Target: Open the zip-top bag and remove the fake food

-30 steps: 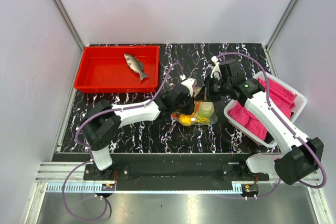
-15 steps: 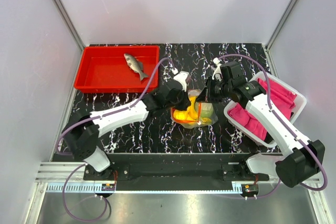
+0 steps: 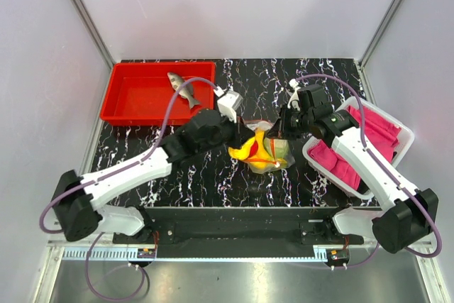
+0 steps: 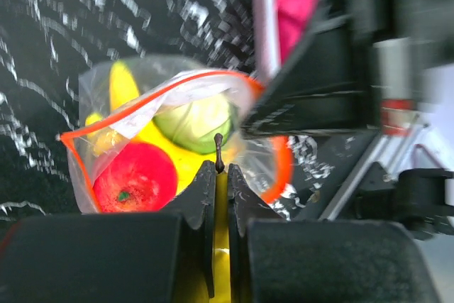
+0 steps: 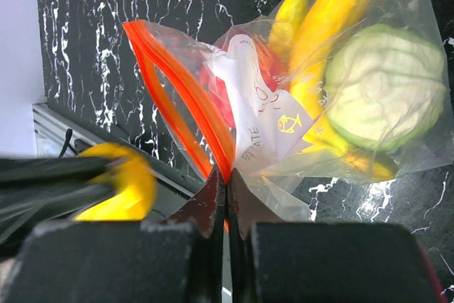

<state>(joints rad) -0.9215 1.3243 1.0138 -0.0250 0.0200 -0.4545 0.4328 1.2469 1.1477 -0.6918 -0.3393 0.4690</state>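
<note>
The clear zip-top bag (image 3: 278,152) lies mid-table with its orange-red zip strip (image 5: 174,83) pulled open. My right gripper (image 3: 279,133) is shut on that strip, as the right wrist view (image 5: 227,179) shows. My left gripper (image 3: 239,141) is shut on a yellow banana piece (image 4: 220,200) at the bag's mouth (image 4: 142,108); its dark stem sticks out above the fingertips. Inside the bag are a red round fruit (image 4: 135,175), a green piece (image 5: 386,97) and more yellow banana (image 5: 333,26). The grey fish (image 3: 182,89) lies in the red tray (image 3: 135,108).
A white bin (image 3: 406,140) of pink cloth stands at the right, close to my right arm. The red tray sits at the back left. The black marbled tabletop (image 3: 206,175) ends at a metal rail in front.
My left arm swung and stretched out, and its gripper went into the bag mouth and closed on the banana, now drawn a little left. The right gripper kept hold of the strip.
</note>
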